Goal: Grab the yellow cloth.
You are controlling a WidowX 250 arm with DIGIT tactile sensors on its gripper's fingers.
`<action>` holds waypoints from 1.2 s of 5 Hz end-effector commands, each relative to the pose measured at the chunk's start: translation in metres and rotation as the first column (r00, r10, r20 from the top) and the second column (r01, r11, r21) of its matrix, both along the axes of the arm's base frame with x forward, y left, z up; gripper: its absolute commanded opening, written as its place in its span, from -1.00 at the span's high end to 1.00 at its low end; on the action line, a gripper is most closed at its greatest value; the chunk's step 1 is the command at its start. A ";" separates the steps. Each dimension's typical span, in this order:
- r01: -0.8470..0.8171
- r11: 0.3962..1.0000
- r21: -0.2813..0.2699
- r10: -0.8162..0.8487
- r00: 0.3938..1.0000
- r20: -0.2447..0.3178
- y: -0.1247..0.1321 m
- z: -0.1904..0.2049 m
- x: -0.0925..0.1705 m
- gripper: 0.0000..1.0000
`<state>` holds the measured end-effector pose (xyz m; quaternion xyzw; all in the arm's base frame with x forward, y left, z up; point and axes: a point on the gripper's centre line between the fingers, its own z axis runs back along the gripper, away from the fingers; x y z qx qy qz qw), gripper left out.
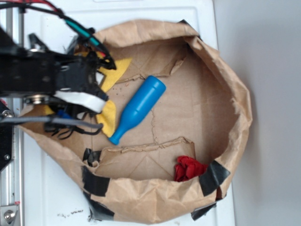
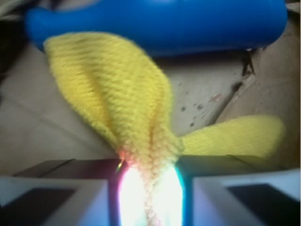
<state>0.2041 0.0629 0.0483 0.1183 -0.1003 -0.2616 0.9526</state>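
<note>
The yellow cloth (image 2: 117,99) is bright yellow terry fabric, bunched and pinched between my two fingers in the wrist view. My gripper (image 2: 149,174) is shut on a fold of it, with one flap rising up-left and another trailing right. In the exterior view the cloth (image 1: 114,70) shows only as yellow patches beside and under the arm at the left of the paper bag; my gripper (image 1: 96,92) sits over it and hides most of it. The blue plastic bottle (image 1: 138,108) lies right beside the cloth and shows in the wrist view (image 2: 188,23) just beyond it.
Everything lies in a flattened brown paper bag (image 1: 221,80) with raised crumpled walls and black tape patches (image 1: 214,176). A small red fabric wad (image 1: 188,168) sits at the bag's lower right. Black cables (image 1: 70,125) hang by the arm at the left wall.
</note>
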 end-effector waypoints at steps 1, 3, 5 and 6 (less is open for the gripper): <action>-0.014 0.997 -0.079 0.015 1.000 0.024 -0.005 0.047 0.004 1.00; -0.179 0.966 -0.188 0.181 0.983 -0.009 0.006 0.117 0.065 1.00; -0.202 0.942 -0.269 0.209 0.978 -0.003 0.012 0.147 0.104 1.00; -0.182 0.933 -0.311 0.196 0.981 0.011 0.009 0.165 0.104 1.00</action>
